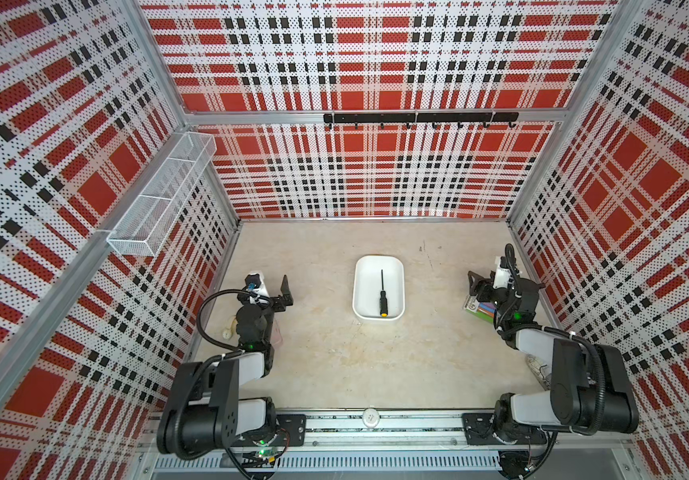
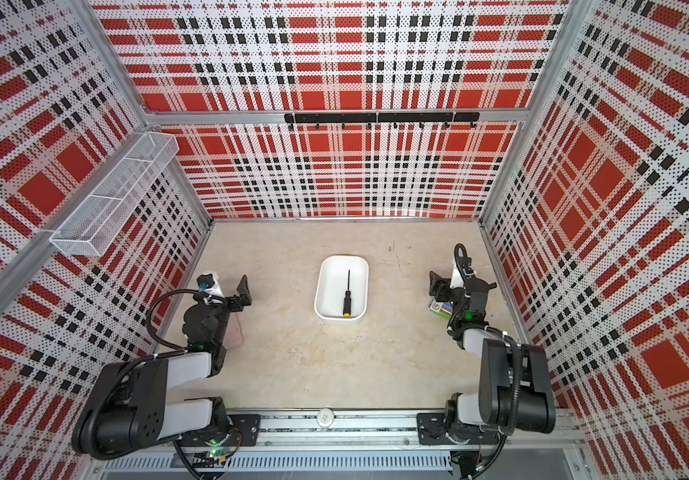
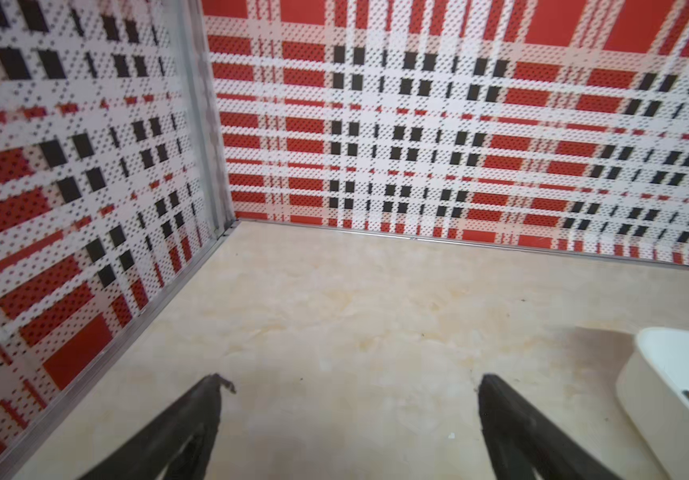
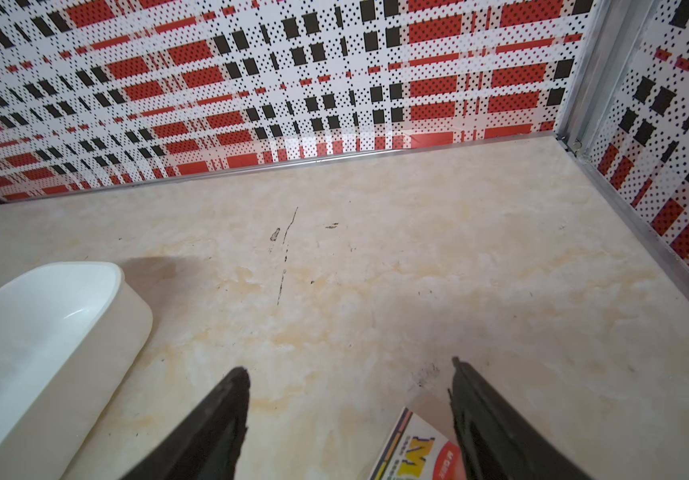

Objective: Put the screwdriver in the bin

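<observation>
Inside the bin (image 1: 365,286) lies the screwdriver (image 1: 382,296), flat, yellow cap toward the robot's base. Left of the bin, the left pincer (image 3: 351,380) gapes empty; right of it, the right pincer (image 4: 349,370) is spread wide, holding nothing.

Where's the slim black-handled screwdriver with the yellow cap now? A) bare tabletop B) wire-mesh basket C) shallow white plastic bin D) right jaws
C: in both top views the slim black-handled screwdriver lies flat inside the shallow white rectangular plastic bin.
</observation>
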`<action>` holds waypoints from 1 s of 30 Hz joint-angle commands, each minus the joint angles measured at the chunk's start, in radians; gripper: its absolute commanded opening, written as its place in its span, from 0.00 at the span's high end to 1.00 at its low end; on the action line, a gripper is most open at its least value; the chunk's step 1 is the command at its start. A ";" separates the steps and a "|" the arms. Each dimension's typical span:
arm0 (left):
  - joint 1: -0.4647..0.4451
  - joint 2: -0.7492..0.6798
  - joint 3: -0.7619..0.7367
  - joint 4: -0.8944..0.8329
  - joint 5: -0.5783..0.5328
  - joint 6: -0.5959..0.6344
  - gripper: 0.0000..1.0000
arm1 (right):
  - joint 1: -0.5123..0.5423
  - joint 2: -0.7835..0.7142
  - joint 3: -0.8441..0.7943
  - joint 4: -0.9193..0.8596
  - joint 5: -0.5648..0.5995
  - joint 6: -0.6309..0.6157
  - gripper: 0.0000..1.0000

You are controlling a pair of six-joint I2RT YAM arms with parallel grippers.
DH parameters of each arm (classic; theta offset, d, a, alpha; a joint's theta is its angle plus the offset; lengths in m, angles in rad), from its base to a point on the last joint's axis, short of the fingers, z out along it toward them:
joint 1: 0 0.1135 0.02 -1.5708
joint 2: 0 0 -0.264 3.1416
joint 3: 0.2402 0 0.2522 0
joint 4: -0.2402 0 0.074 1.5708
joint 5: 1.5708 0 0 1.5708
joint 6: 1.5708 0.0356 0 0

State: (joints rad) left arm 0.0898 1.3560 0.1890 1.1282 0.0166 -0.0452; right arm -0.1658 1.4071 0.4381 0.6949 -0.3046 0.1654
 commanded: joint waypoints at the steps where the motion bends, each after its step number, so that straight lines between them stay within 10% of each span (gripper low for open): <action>1: 0.016 0.083 -0.013 0.224 0.068 -0.025 0.02 | -0.031 0.032 -0.024 0.132 -0.031 0.034 0.21; 30: -0.065 0.219 0.012 0.285 -0.080 0.031 0.02 | -0.050 0.102 -0.244 0.621 0.003 0.083 0.20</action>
State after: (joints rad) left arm 0.0299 1.5646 0.1860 1.3796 -0.0456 -0.0349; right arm -0.2123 1.4940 0.2111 1.2072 -0.2943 0.2592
